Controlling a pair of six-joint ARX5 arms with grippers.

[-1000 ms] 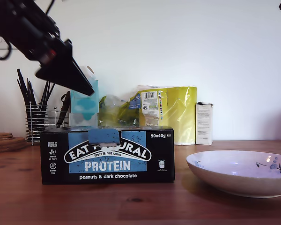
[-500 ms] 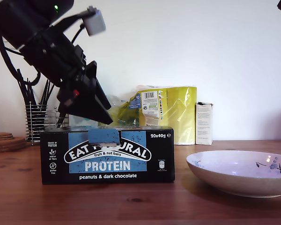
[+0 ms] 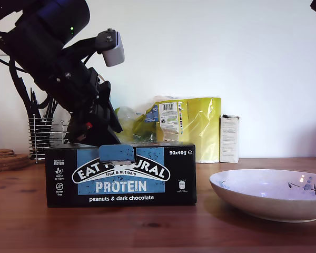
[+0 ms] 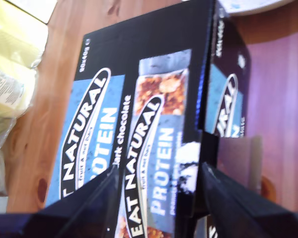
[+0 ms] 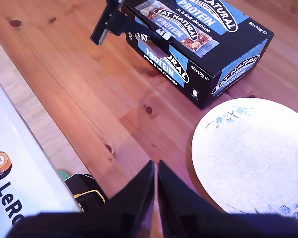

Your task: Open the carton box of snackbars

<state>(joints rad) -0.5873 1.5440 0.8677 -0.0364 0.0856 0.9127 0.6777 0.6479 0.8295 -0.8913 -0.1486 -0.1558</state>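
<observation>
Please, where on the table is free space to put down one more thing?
Bare wood lies in front of the carton box and the bowl, plus a narrow gap between them. Behind the box it is crowded: yellow packets, a wire pen holder, a white carton.

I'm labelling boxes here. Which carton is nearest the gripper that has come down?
The carton box, wide, black and blue, right under my first gripper; the small white carton stands far behind.

A home kitchen was suggested by a wooden table (image 3: 163, 232), utensil rack (image 3: 45, 138) and bowl (image 3: 271, 192).
</observation>
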